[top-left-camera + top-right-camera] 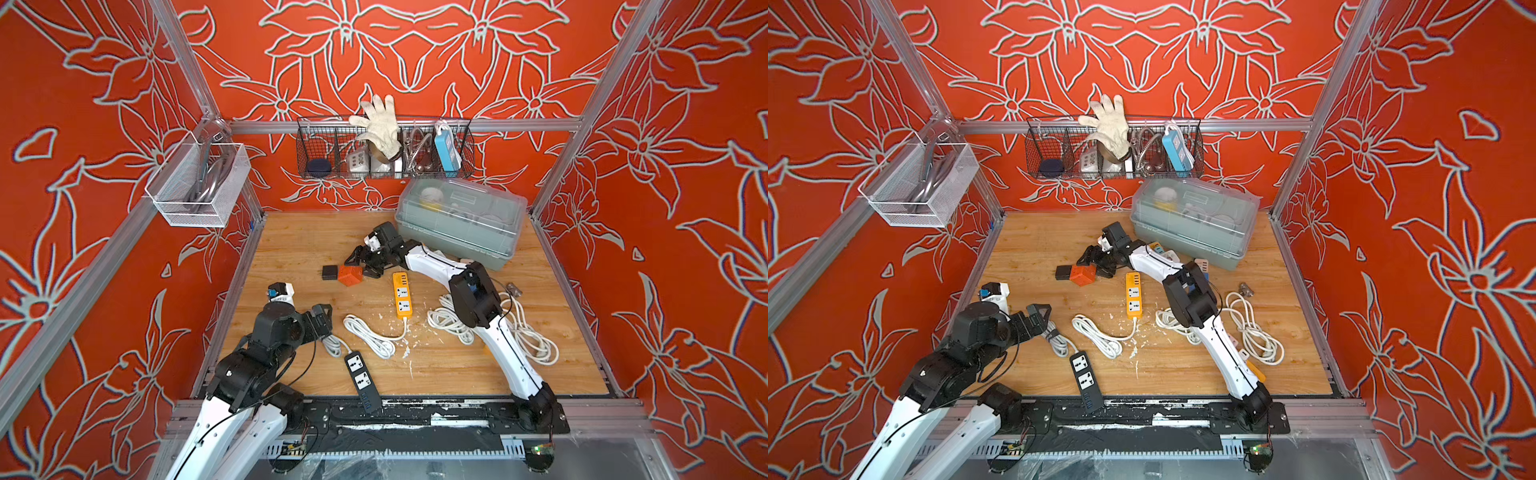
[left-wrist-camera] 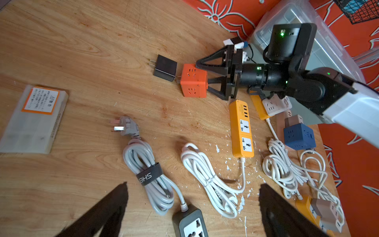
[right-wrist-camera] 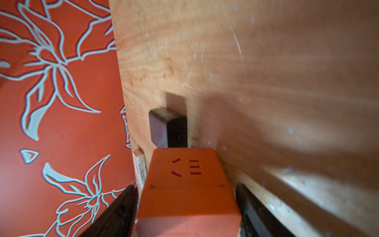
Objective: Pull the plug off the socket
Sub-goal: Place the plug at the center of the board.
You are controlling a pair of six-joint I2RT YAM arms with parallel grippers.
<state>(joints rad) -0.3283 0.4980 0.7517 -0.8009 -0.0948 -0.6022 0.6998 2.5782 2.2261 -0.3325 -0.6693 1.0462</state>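
Left wrist view: orange socket cube point(image 2: 192, 82) and black plug point(image 2: 165, 67) lie side by side on the desk point(image 2: 82, 51).
Clock reference: both top views, 12 o'clock at the back wall.
Plug, location: near the desk centre, slightly toward 11 o'clock, on the cube's 9 o'clock side. Whether it touches the cube or lies just beside it cannot be told.
Plug, condition: two bare prongs point(image 2: 152, 62) point away from the cube. Judged already out of the socket, since exposed prongs facing outward cannot be seated.
Right claw point(image 2: 202, 73): reaches in from the cube's 3 o'clock side, one finger on each flank of the cube's near end. Whether the fingers pinch the cube or merely bracket it cannot be told.
Reason for position: judged to do with handling the cube, though whether to hold it or to release it cannot be told.
Left claw point(image 2: 192, 183): at 8 o'clock, jaws wide apart, nothing between them. It hangs above the grey cable bundle point(image 2: 147, 174), well apart from the cube, which leaves the work area uncrowded.
Bystanders: yellow power strip point(image 1: 402, 296) at the cube's 4 o'clock, black power strip point(image 1: 360, 376) at the desk's 6 o'clock edge, clear lidded box point(image 1: 461, 216) at 1 o'clock.
Progress: judged not yet complete, with other plugs still in the power strips on the right.
Risk: a withdrawing claw may drag the cube against the plug.
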